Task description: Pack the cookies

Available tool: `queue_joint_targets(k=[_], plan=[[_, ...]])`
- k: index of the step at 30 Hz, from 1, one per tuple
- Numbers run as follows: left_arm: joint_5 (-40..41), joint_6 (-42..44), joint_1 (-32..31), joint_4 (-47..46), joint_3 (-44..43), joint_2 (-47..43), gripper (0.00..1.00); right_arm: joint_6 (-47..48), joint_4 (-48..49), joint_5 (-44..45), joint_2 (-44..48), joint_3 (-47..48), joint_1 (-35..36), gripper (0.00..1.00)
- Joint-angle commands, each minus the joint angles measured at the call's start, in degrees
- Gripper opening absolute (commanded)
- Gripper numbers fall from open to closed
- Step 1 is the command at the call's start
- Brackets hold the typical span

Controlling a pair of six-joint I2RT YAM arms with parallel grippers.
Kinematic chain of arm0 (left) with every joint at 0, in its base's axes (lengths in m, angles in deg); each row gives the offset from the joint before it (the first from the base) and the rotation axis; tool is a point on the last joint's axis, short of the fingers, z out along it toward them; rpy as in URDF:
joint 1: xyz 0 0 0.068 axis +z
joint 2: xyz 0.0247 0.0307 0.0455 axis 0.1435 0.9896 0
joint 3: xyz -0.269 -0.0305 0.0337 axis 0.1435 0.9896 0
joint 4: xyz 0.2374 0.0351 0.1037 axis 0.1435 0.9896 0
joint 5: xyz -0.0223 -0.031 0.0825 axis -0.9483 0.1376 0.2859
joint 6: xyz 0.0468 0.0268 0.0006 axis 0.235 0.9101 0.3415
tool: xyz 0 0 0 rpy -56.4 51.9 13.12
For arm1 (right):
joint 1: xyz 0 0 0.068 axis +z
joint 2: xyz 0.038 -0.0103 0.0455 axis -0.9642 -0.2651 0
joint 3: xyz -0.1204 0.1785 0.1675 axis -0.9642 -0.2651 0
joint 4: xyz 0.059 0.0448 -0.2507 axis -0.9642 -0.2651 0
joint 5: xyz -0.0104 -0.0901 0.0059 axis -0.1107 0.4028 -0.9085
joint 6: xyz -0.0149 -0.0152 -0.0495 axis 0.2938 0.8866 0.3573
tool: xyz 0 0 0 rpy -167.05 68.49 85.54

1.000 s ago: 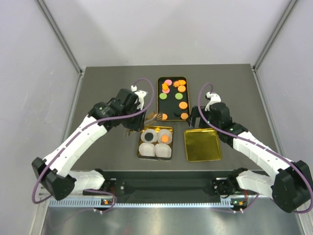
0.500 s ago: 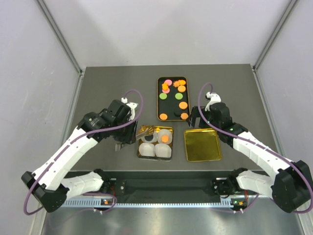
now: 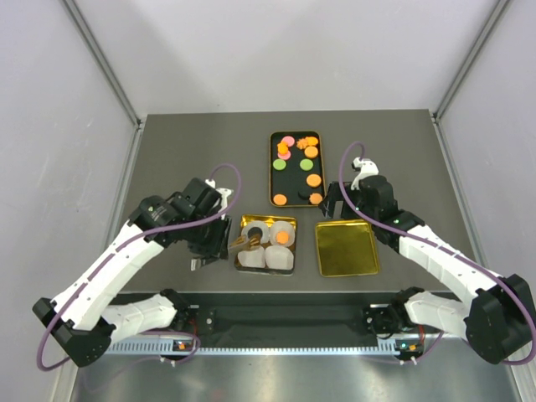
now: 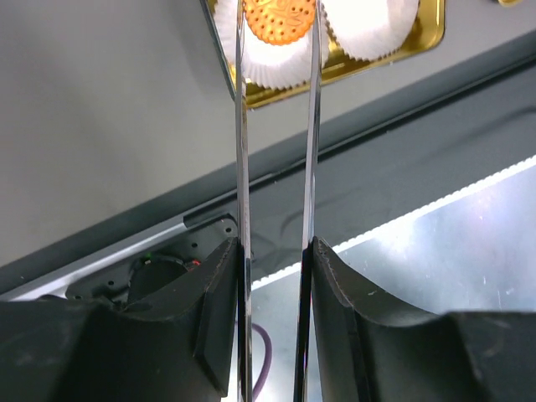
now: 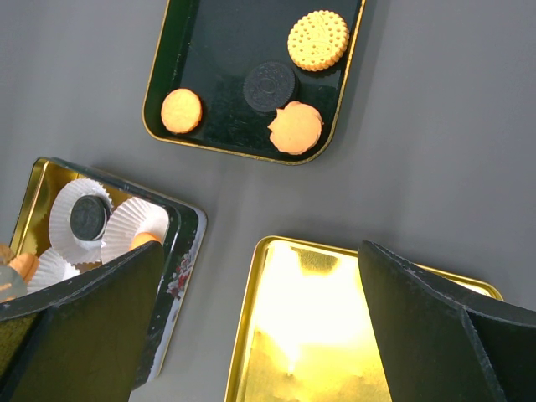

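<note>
While the left gripper (image 3: 241,244) hangs just off the left side of the tin (image 3: 280,218), the right gripper (image 3: 342,203) sits between tray (image 3: 293,180) and lid (image 3: 345,249). Most cookies (image 3: 312,179) lie in the tray, and two are already in the tin.

Only the left wrist view shows the grasp: the jaws, narrowly parted, hold tongs that pinch an orange cookie (image 4: 280,18) just above a liner.

The right wrist view shows its jaws spread wide and holding nothing, above the lid's far edge.

A second ago the left gripper's tongs were at the tray's near left corner. The right has stayed put.
</note>
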Motion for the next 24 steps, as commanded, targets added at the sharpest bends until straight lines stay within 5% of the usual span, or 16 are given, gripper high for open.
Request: queue_joint_targets(k=[1,24], plan=[[-2.04,-1.23,-0.68,2.23,-0.33,0.02,0.38,0.57,0.77,-0.28,0.23,2.34,-0.17,1.00],[1.65,-3.25,-2.79,2.67,1.07,1.16,0.40,0.66,0.50,-0.02,0.93,2.34,-0.17,1.00]])
